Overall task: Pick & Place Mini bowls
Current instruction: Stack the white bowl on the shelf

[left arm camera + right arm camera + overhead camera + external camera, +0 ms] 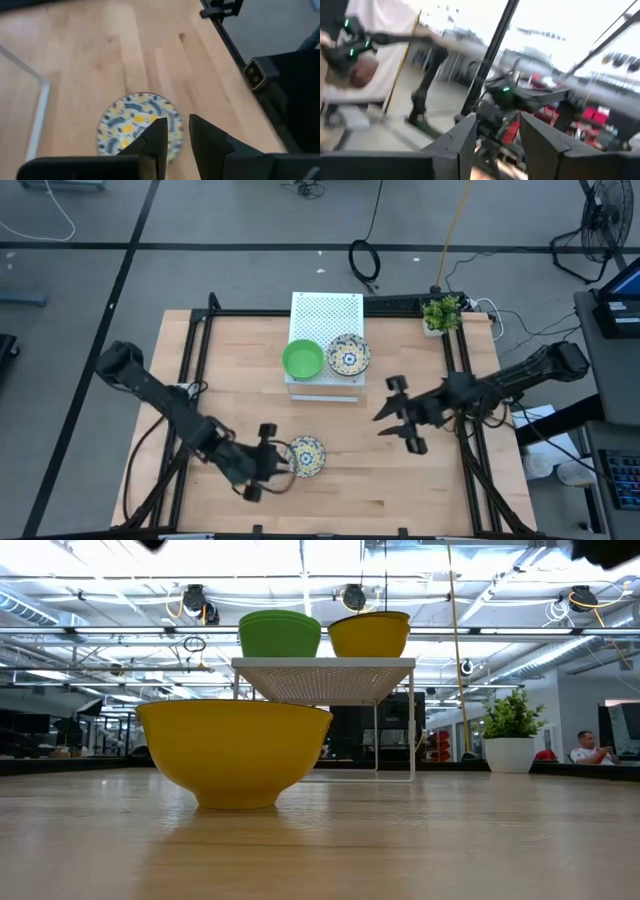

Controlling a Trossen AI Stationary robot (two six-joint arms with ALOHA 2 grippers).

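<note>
A white floral mini bowl [306, 456] rests on its base on the wooden table, near the front edge; in the low view its yellow outside [235, 752] fills the near ground. My left gripper [283, 460] hovers above its left rim, slightly open. In the left wrist view [180, 127] one finger is over the bowl [135, 122] and the other is outside it. A green mini bowl [303, 360] and a second floral one [348, 355] sit on the white perforated box [325, 315]. My right gripper [398, 418] stands open in the air at the right, holding nothing [497, 125].
A small potted plant [442, 313] stands at the table's far right corner. Black frame rails [190, 350] run along the table's left and right sides. Bare wood lies between the two grippers. A person [597, 748] sits in the room beyond the table.
</note>
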